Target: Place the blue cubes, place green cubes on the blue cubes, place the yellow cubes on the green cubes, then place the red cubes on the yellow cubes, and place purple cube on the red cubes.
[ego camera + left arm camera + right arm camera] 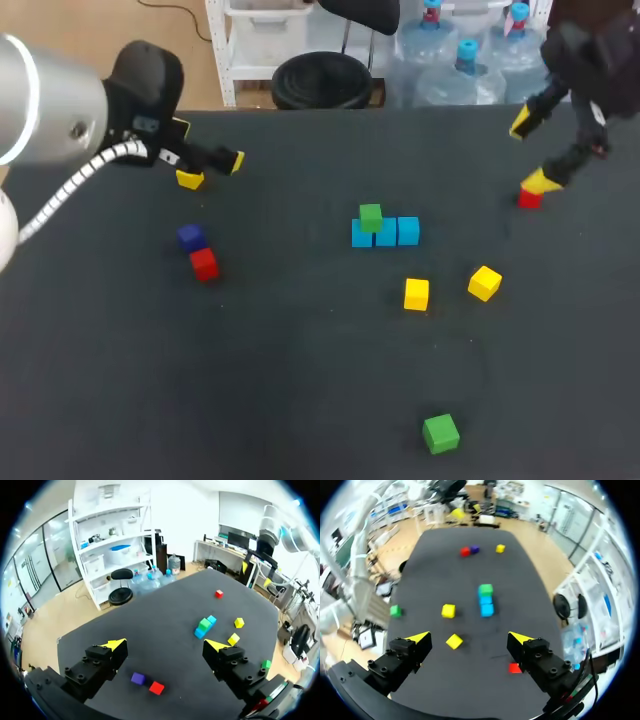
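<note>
Jaws of the left gripper (165, 644) stand wide apart and empty, a purple cube (138, 678) and a red cube (156, 687) just under them. The right gripper (469, 637) is likewise spread, a second red cube (514, 668) beside one finger, the blue cubes (486, 606) with one green cube (485, 589) atop ahead of it.

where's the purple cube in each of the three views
Head view: purple cube left of the middle on the table, next to a red cube.
Left wrist view: purple cube just ahead of the left hand, beside that red cube.
Right wrist view: purple cube far ahead of the right hand, beside that red cube.
Shared landmark: the red cube next to it.
</note>
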Tool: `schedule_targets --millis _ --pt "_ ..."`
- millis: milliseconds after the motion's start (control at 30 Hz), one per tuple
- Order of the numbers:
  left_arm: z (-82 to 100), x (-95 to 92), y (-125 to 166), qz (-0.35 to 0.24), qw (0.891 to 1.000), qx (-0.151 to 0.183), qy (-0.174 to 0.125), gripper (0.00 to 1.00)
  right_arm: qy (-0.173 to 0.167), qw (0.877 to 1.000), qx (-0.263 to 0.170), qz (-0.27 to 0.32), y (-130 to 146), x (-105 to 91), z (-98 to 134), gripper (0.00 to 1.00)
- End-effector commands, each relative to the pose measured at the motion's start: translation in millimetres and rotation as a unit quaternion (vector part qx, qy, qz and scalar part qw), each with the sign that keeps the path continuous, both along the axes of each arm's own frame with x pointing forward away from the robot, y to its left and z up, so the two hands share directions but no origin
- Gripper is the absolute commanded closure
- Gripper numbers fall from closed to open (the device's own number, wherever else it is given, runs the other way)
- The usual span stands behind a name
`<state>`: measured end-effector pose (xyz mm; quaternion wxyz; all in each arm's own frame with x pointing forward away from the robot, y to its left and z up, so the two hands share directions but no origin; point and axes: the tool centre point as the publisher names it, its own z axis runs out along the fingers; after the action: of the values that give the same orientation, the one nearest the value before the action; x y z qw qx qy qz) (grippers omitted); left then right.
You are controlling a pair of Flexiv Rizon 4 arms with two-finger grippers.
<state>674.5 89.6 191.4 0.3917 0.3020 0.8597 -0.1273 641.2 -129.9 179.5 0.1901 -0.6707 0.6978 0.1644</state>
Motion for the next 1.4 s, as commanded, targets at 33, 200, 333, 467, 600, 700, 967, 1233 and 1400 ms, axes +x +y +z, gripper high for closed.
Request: schedule_targets --millis 33,200,333,467,600,700,967,1233,1400 --pt "-3.9 -0.3 -1.1 0.005 1.0 -0.012 -0.021 0.0 0.023 1.0 0.001 0.021 7.6 -4.8 -3.7 0.0" --pt "-3.9 -0.3 -1.1 0.005 1.0 -0.012 -0.021 0.0 0.034 0.999 0.002 0.032 20.3 -16.6 -11.9 0.0" --pt "-3.9 -0.3 -1.1 0.005 1.0 -0.012 -0.021 0.0 0.043 0.999 0.008 0.02 20.7 -16.5 -12.4 0.0" --pt "-3.9 -0.3 -1.1 0.005 1.0 -0.012 -0.021 0.0 0.043 0.999 0.008 0.02 20.7 -16.5 -12.4 0.0" --pt "-3.9 -0.3 -1.1 0.005 1.0 -0.012 -0.021 0.0 0.043 0.999 0.008 0.02 20.7 -16.5 -12.4 0.0" --pt "-3.9 -0.3 -1.1 0.005 1.0 -0.012 -0.021 0.0 0.043 0.999 0.008 0.02 20.7 -16.5 -12.4 0.0" --pt "-3.9 -0.3 -1.1 0.005 1.0 -0.012 -0.021 0.0 0.066 0.987 -0.099 0.111 94.9 -45.8 -50.3 0.0" --pt "-3.9 -0.3 -1.1 0.005 1.0 -0.012 -0.021 0.0 0.11 0.981 -0.141 0.072 67.0 -107.5 -100.7 0.0" --pt "-3.9 -0.3 -1.1 0.005 1.0 -0.012 -0.021 0.0 0.133 0.978 -0.146 0.071 53.5 -142.7 -109.7 0.0"
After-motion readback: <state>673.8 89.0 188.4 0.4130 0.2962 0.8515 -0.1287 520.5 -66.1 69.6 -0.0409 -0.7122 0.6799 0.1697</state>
